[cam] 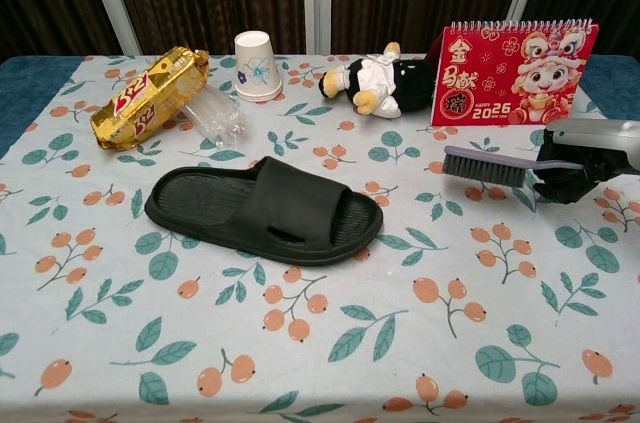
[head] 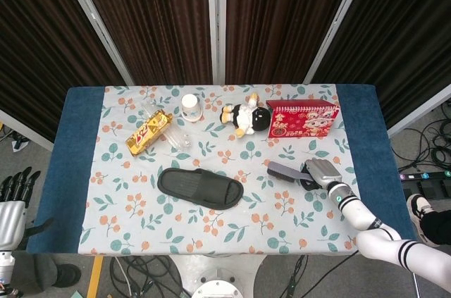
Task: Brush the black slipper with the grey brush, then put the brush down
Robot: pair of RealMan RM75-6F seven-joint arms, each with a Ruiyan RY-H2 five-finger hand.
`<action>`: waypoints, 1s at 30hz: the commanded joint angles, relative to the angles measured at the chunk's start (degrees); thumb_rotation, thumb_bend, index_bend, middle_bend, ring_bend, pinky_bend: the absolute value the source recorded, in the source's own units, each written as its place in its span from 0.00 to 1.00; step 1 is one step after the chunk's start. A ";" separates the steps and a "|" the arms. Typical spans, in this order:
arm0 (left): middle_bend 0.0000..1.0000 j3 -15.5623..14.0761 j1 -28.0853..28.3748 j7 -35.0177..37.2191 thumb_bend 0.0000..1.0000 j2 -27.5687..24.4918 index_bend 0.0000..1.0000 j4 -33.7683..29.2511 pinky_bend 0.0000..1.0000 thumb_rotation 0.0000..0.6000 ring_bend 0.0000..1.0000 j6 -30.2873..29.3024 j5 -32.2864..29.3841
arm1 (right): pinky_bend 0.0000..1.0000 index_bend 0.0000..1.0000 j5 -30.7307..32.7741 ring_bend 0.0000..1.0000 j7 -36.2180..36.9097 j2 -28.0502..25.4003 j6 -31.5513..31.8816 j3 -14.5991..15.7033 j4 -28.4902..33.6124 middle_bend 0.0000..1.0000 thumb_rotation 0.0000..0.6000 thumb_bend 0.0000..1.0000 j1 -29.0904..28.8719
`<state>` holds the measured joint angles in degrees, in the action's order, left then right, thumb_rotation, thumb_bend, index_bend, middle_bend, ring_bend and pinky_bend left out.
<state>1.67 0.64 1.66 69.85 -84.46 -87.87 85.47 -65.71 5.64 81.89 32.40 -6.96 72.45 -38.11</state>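
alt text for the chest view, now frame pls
The robot's right hand grips the grey brush by its handle, right of the black slipper on a floral tablecloth. Behind stand a red calendar, plush toy, paper cup and gold snack packet.

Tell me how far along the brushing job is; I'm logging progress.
Done: the right hand grips the grey brush by its handle, and the brush looks raised off the cloth. In hand: carrying it toward the black slipper, which lies apart from the brush, so no brushing yet. Left: brush the slipper, then put the brush down. The left hand hangs idle off the table's edge.
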 commanded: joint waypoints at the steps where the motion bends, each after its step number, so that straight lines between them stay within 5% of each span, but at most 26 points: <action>1: 0.04 0.59 1.22 2.84 0.05 0.15 0.08 0.53 0.05 1.00 0.00 0.26 1.35 | 1.00 1.00 -0.78 1.00 -0.22 -0.95 0.28 0.02 1.16 0.99 1.00 0.63 -0.35; 8: 0.04 2.23 8.08 10.54 0.08 -0.68 0.08 0.40 0.05 1.00 0.00 2.76 8.27 | 1.00 1.00 -9.77 1.00 3.20 -7.02 4.53 -0.46 7.82 1.00 1.00 0.66 -0.37; 16: 0.04 2.33 22.73 18.14 0.12 -0.95 0.08 -1.31 0.05 1.00 0.00 17.51 15.48 | 1.00 1.00 -15.70 1.00 5.08 -14.22 9.39 -1.67 16.56 1.00 1.00 0.65 -1.31; 22: 0.04 2.59 33.20 21.49 0.12 2.31 0.08 -0.61 0.05 1.00 0.00 30.90 14.86 | 1.00 1.00 -14.69 1.00 3.39 -15.55 7.81 -2.30 18.97 1.00 1.00 0.63 -3.61; 30: 0.04 3.16 41.00 15.48 0.12 10.78 0.06 6.73 0.05 1.00 0.00 42.26 10.13 | 1.00 1.00 -11.87 1.00 -2.21 -13.29 8.50 -2.34 19.31 1.00 1.00 0.62 -5.11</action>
<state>4.65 38.98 19.23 77.80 -80.02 -49.36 97.67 -78.28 4.77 67.80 40.45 -9.34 91.93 -42.87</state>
